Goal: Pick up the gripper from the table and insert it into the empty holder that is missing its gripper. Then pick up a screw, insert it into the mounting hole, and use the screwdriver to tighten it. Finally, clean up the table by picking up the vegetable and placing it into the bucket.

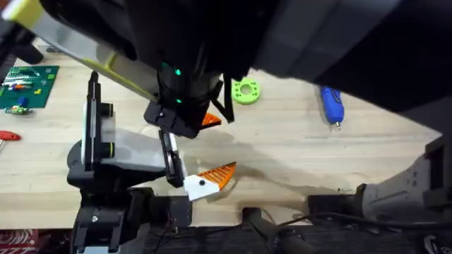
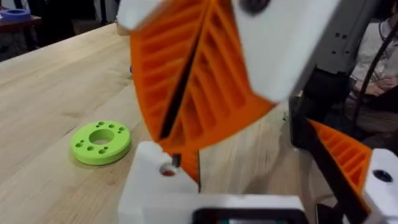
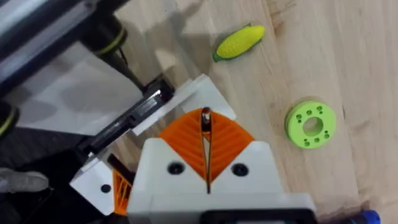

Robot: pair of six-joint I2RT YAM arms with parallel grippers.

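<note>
My right gripper (image 3: pixel 205 127) is shut on a small screw (image 3: pixel 205 115), its orange ribbed pads pressed together. In the left wrist view the screw (image 2: pixel 176 160) hangs tip-down just above the mounting hole (image 2: pixel 166 170) in a white holder block (image 2: pixel 152 186). That block carries an orange ribbed gripper piece. My left gripper (image 1: pixel 215 149) is open, its orange finger (image 1: pixel 220 174) near the table's front. The right arm reaches across the middle, and its gripper (image 1: pixel 203 123) is over the block. The blue screwdriver (image 1: pixel 330 104) lies at the right. A yellow corn cob (image 3: pixel 239 42) lies on the wood.
A green disc with small holes (image 1: pixel 246 90) lies behind the grippers. A green circuit board (image 1: pixel 28 86) and a red object (image 1: pixel 7 135) sit at the far left. Bare wood stretches between the disc and the screwdriver.
</note>
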